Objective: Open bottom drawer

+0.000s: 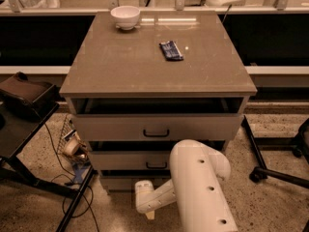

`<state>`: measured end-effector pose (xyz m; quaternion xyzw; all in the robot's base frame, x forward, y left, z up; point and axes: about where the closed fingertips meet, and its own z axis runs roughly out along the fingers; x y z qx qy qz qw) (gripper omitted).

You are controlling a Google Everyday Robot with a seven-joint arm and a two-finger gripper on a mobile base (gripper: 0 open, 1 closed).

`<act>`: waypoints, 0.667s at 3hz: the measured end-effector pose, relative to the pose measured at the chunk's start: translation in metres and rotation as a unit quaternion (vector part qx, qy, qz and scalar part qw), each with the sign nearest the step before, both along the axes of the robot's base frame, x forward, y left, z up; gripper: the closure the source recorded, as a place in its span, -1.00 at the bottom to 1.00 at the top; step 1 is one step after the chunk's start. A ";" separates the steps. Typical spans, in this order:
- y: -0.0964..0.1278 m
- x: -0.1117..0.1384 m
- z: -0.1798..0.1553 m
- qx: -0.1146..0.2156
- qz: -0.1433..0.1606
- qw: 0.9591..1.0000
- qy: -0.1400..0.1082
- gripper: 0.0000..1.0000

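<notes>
Currently hanging low at the cabinet's foot: the gripper (148, 212) on the white arm (198, 187), just in front of the bottom drawer (126, 181). Spread or pressed together, cannot tell. Sitting lowest of 3, that slim front, partly hiding behind the arm and lying beneath the middle drawer (120, 159) and top drawer (116, 128). Resting on the cabinet top (120, 66) – 1 white bowl (125, 17) and 1 blue packet (171, 50), well apart.

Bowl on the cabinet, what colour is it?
White bowl, camera view; gripper low, in front of bottom drawer.
</notes>
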<state>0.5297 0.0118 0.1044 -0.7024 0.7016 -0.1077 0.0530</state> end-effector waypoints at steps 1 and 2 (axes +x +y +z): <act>-0.001 0.001 0.004 -0.001 0.001 1.000 -0.003 -0.99; -0.014 -0.001 0.029 -0.018 0.002 1.000 -0.021 -1.00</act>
